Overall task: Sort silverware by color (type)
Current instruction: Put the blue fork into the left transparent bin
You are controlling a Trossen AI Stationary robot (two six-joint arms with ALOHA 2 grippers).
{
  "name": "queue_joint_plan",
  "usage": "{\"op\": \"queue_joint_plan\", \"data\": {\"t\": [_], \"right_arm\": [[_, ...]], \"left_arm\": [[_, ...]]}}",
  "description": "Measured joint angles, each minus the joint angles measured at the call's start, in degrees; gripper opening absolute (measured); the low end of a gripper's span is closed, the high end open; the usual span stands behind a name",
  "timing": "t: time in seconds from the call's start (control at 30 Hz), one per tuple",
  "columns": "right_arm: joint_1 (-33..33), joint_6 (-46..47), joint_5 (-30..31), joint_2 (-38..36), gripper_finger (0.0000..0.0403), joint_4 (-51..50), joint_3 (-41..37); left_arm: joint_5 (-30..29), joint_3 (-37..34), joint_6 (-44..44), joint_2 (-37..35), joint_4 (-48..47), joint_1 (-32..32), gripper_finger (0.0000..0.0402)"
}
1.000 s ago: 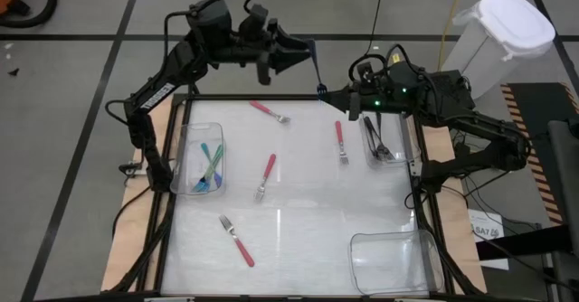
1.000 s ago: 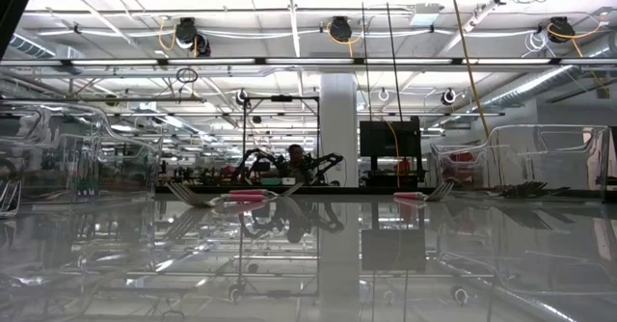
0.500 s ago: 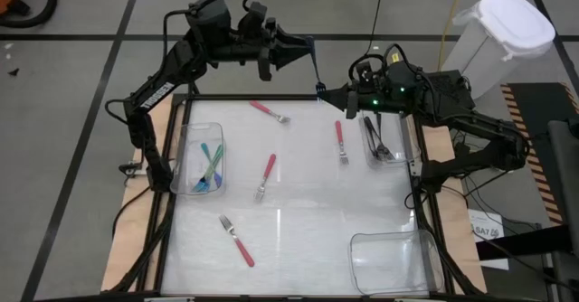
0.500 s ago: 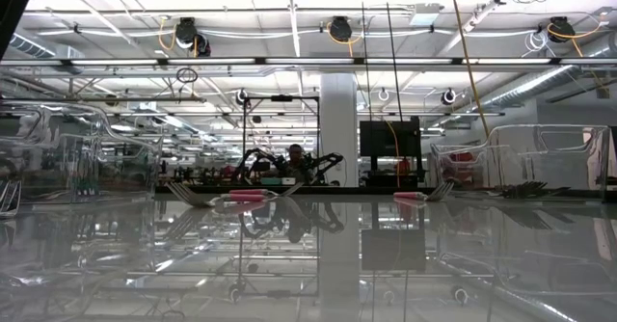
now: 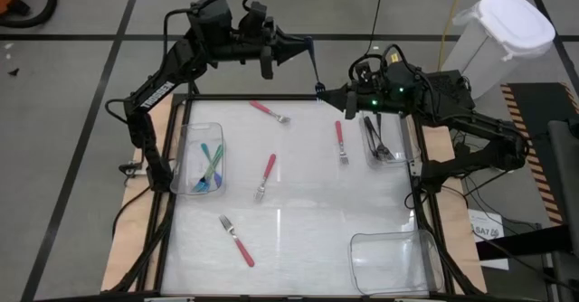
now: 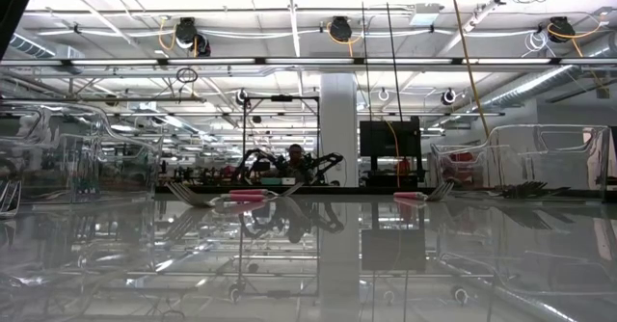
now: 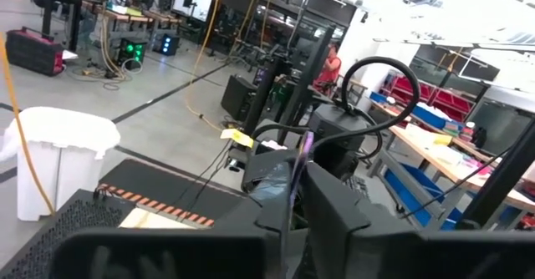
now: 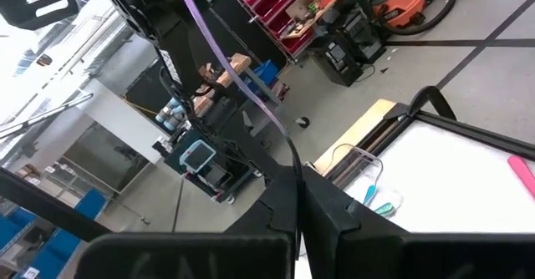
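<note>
A blue fork [image 5: 316,70] hangs in the air above the surface's [image 5: 298,207] far edge, clamped at both ends: the left gripper [image 5: 306,47] pinches its upper end, the right gripper [image 5: 324,90] its lower end. Both arms reach inward, raised, meeting mid-edge.

High view: straight down from well above, taking in the whole glossy white rectangular table [image 5: 298,221], both dark arms and the grey floor around it.
Low view: level with the tabletop, facing across it into a bright workshop hall (surface fills the lower frame).
Left wrist view: close behind that arm's dark fingers [image 7: 334,220], looking out at the room and a white lidded plastic bin [image 7: 54,166].
Right wrist view: close behind its fingers, tilted.
Shared: high and left wrist views both show the white bin; high and right wrist views both show the table's white top.
</note>
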Motion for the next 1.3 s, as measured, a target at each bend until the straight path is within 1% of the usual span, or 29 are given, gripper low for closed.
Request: {"op": "queue_joint_plan", "data": {"t": [0.1,0.17,0.4,0.5,0.6,0.9,1.0,1.17,1.3], "right_arm": [[0.0,0.0,-0.1,0.0,0.0002,0.0,0.0],[0.0,0.0,-0.2,0.0,0.0003,0.0,0.0],[0.0,-0.6,0.0,0.0,0.0004,0.0,0.0],[0.0,-0.8,0.0,0.0,0.0015,0.0,0.0],[0.0,-0.6,0.0,0.0,0.0041,0.0,0.0],[0.0,1.3,0.4,0.0,0.015,0.0,0.0],[0.0,1.5,0.3,0.0,0.0181,-0.5,0.0],[0.0,2.2,0.2,-0.2,0.0218,-0.7,0.0],[0.0,2.4,0.2,-1.0,0.0235,-0.6,0.0]], "left_arm": [[-0.1,0.0,0.1,0.0,0.0,0.0,0.0014],[-0.1,0.0,0.1,0.0,0.0,0.0,0.0006],[-1.0,0.0,0.0,0.0,-0.3,0.0,0.0002],[-1.1,0.0,-0.2,0.0,-0.5,0.0,0.0002],[-1.3,0.0,-0.4,0.0,-0.9,0.1,0.0001],[-0.9,0.0,-0.6,0.0,-3.8,0.1,0.0],[-0.9,0.0,-0.8,0.0,-3.9,0.1,0.0],[-0.3,0.0,-0.8,0.0,-5.6,0.1,0.0],[0.8,0.0,-0.4,0.0,-9.1,0.6,0.0]]}}
